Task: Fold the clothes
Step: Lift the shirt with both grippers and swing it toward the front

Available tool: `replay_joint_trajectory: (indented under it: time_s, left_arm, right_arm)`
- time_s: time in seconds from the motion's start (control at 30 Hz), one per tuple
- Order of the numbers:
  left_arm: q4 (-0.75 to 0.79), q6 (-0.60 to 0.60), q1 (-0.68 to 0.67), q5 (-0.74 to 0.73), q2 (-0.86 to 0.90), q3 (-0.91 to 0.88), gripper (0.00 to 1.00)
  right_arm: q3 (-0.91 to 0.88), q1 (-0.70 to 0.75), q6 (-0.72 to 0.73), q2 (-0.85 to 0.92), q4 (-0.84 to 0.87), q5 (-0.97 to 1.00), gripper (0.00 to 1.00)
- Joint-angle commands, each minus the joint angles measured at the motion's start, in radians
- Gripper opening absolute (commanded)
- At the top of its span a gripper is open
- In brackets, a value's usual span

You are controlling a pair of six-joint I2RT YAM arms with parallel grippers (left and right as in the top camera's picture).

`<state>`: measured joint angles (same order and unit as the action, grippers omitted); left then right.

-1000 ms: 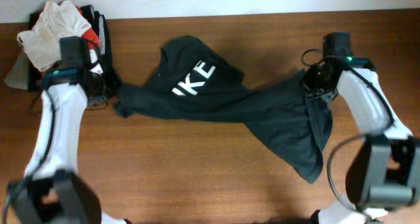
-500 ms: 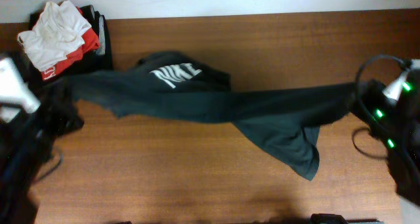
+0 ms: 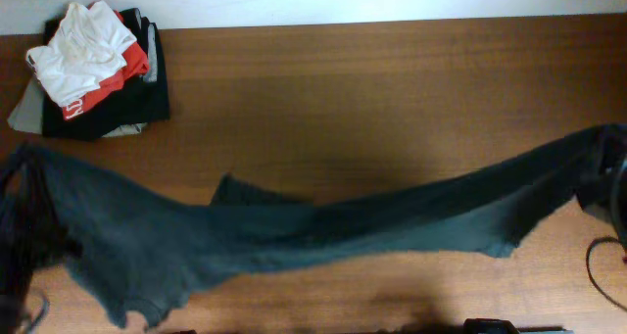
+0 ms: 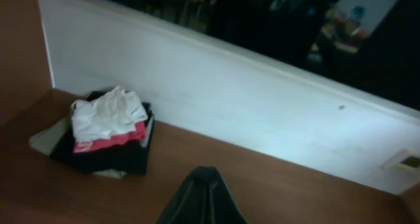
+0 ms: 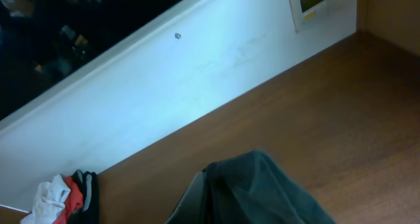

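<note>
From above, the dark shirt [image 3: 294,241] hangs stretched in one long band along the front edge of the bench [image 3: 372,89], from the left edge up to the right edge. It is wide and loose at the left and narrow at the right. The left arm [image 3: 8,226] is only a dark blur at the left edge, mostly cut off. The right arm [image 3: 615,187] is a dark shape at the right edge, also cut off. Neither gripper can be made out here. A pile of clothes [image 3: 93,70], white and red on top of black, lies in the back left corner.

In the left wrist view, the dark fingers rise from the bottom middle. The fingers are together, so the left gripper is shut. The pile [image 4: 105,132] sits near the white wall [image 4: 230,99].

In the right wrist view, the shirt [image 5: 256,188] fills the bottom middle behind the fingers, and the right gripper is shut. The pile [image 5: 65,196] is small in the far corner, and a small panel [image 5: 314,2] is on the wall.
</note>
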<state>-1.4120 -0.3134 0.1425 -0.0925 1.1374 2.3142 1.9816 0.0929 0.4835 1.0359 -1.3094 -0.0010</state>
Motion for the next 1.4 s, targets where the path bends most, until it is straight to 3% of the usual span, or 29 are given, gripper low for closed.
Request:
replay_joint_trajectory:
  time_s: [0.0,0.33,0.63,1.03,1.2,1.37]
  left_arm:
    - [0.003,0.031,0.000,0.010,0.085,0.013,0.01]
    - [-0.087,0.050,0.000,0.012,0.080,0.414,0.01]
    - [-0.105,0.030,0.000,0.010,0.077,0.587,0.01]
    - [-0.090,0.019,0.000,0.004,0.087,0.569,0.01]
    - [-0.039,0.019,0.000,0.007,0.232,0.410,0.01]
    - [0.135,0.019,0.000,0.008,0.486,0.287,0.01]
  right_arm:
    - [0.011,0.006,-0.016,0.027,0.004,0.042,0.04]
    - [0.224,0.006,-0.016,0.023,-0.056,0.063,0.04]
    - [0.411,0.006,-0.016,0.023,-0.138,0.066,0.04]
    - [0.480,0.006,-0.016,0.043,-0.158,0.067,0.04]
    - [0.480,0.006,-0.015,0.183,-0.141,0.067,0.04]
    - [0.480,0.006,-0.005,0.419,-0.073,0.176,0.04]
